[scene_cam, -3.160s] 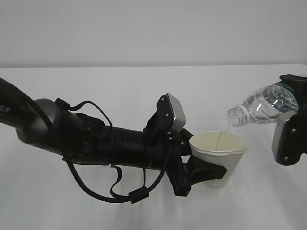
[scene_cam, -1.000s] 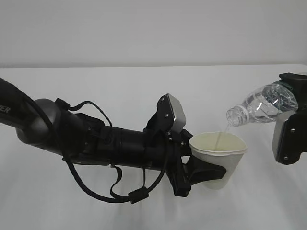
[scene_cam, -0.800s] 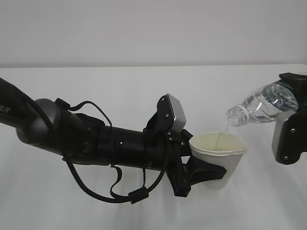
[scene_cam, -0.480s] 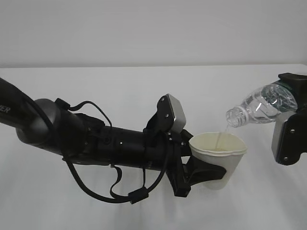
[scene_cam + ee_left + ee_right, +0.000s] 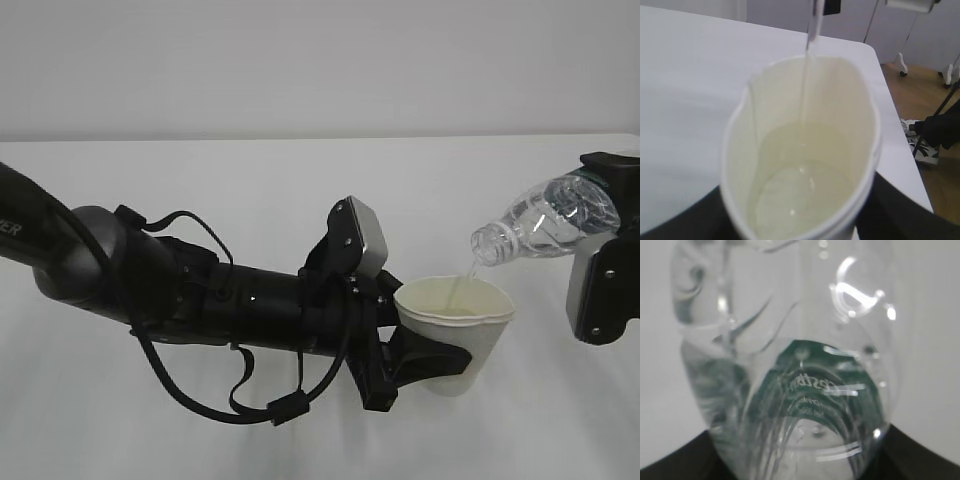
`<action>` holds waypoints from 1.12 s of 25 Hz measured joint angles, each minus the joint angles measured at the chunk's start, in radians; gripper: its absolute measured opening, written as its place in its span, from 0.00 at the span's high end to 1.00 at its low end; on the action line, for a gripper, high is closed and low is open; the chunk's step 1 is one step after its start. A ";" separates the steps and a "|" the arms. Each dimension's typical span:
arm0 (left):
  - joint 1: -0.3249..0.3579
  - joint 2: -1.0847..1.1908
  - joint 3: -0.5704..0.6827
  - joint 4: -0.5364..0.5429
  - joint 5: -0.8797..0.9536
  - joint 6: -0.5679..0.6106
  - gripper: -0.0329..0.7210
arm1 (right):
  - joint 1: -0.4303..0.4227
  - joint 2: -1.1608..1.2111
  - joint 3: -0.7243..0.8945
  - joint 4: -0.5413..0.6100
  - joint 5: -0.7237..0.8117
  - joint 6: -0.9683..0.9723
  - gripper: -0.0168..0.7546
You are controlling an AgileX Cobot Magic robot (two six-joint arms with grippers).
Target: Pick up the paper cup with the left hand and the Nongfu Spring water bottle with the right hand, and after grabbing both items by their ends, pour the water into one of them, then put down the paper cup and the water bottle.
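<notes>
Pouring water (image 5: pixel 462 283) | left end effector (image 5: pixel 425 362) clamps paper cup (image 5: pixel 458 335) | right end effector (image 5: pixel 610 240) clamps tilted bottle (image 5: pixel 545 222) | white table (image 5: pixel 250 190)

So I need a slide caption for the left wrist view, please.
Thin stream of water falling into a partly filled paper cup held over a white table.

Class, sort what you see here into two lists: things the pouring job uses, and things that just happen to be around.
In use:
cup
bottle
water
left gripper
right gripper

Just around:
table
wall
wooden floor
someone's shoes
</notes>
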 joint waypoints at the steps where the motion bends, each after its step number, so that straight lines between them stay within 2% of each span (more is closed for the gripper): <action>1: 0.000 0.000 0.000 0.000 0.000 0.000 0.42 | 0.000 0.000 0.000 0.000 0.000 0.000 0.43; 28: 0.000 0.000 0.000 0.000 0.002 0.000 0.42 | 0.000 0.000 -0.003 -0.008 0.000 0.000 0.43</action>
